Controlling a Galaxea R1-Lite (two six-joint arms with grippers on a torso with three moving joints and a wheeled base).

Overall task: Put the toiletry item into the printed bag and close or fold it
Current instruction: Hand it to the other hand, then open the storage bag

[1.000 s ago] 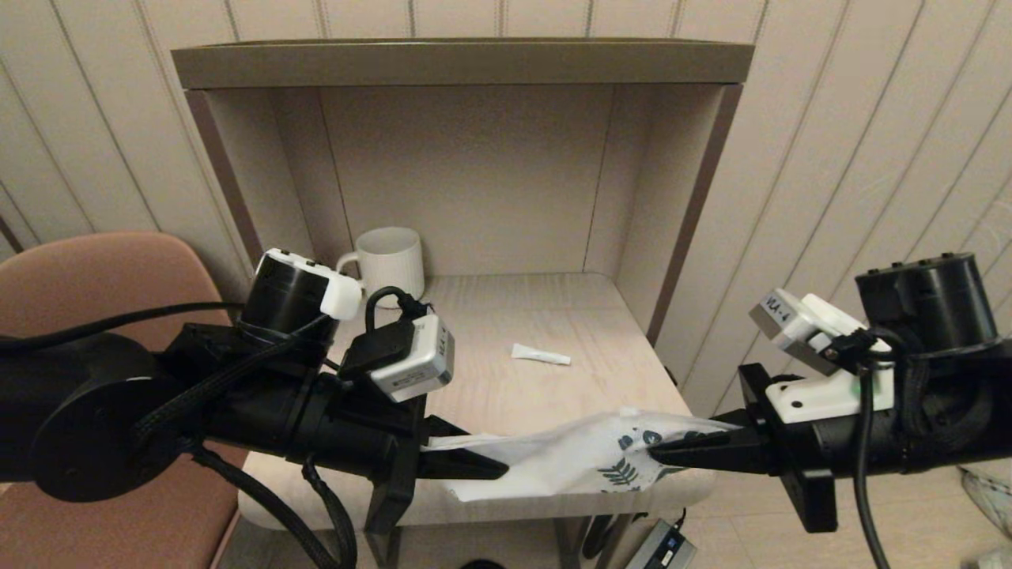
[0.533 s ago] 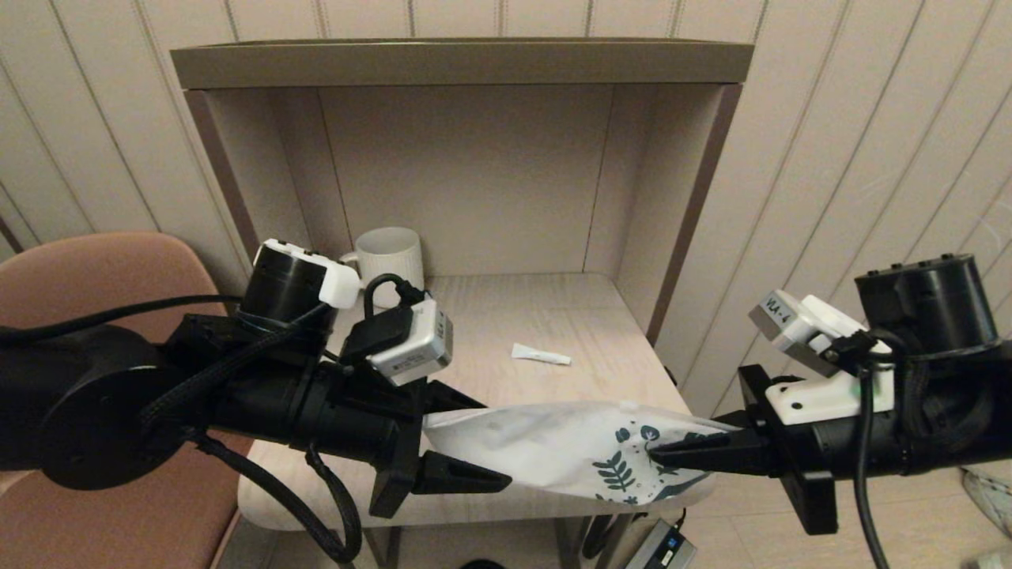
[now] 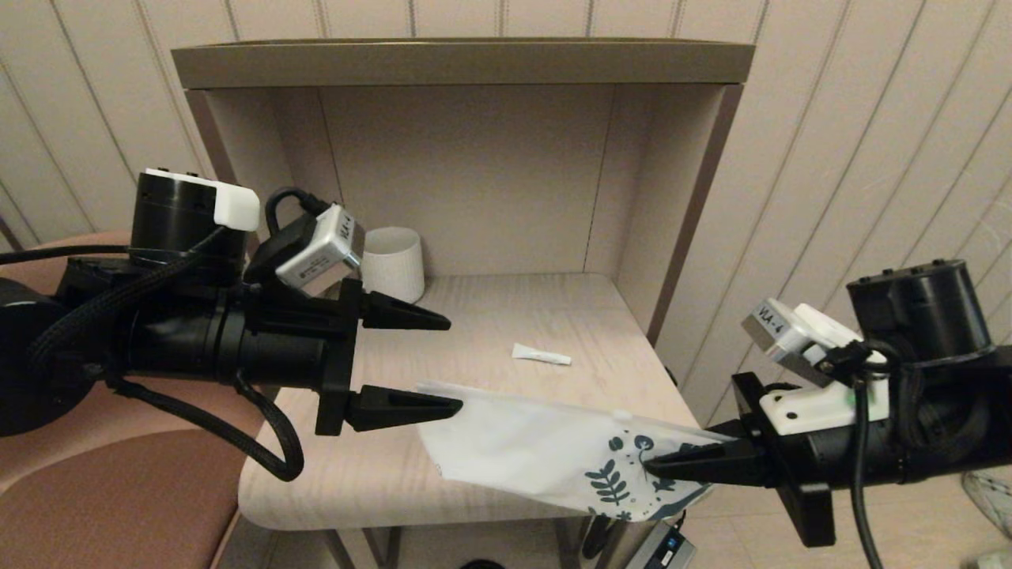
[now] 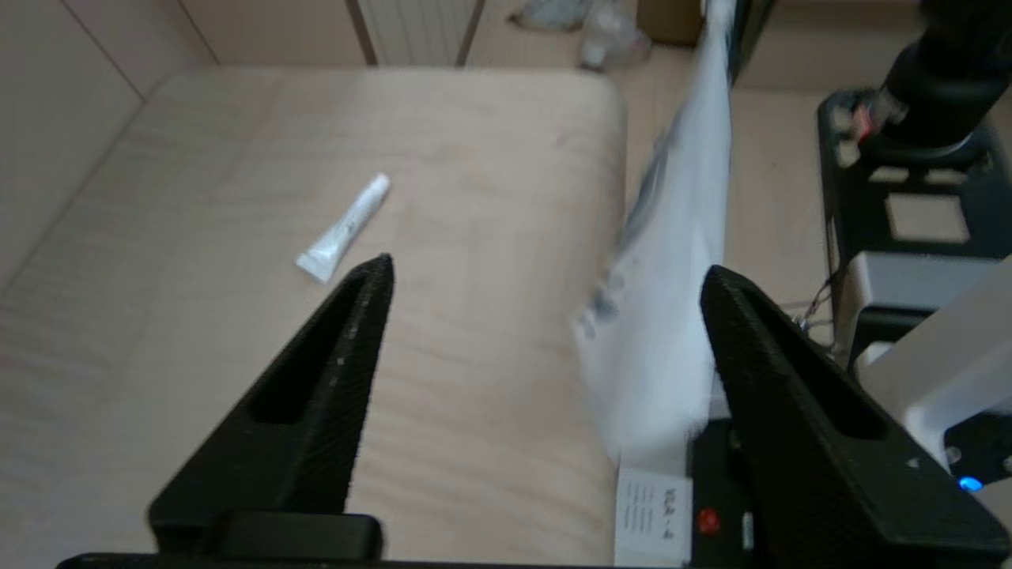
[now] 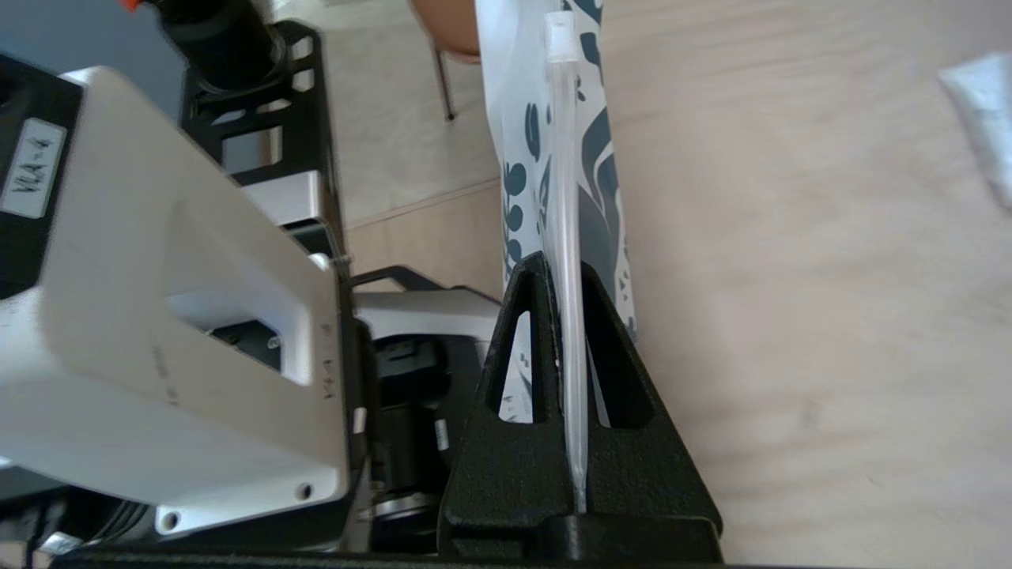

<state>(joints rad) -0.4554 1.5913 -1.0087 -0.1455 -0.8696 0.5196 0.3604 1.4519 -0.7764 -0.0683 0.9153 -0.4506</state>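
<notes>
My right claw (image 3: 652,468) is clamped on the printed end of the printed bag (image 3: 522,454), which hangs out over the surface (image 3: 506,332) edge. My left claw (image 3: 452,365) gapes wide, holding nothing. The toiletry item (image 3: 541,355) lies mid-surface, apart. With one grip only, I fear the bag may sag shut or slip free.

- The head camera is looking forward and down at the worktop (image 3: 506,316).
- Each wrist camera is peering closely past its own fingers.
- All three are sharing the printed bag (image 3: 545,458) (image 4: 672,261) (image 5: 553,158).
</notes>
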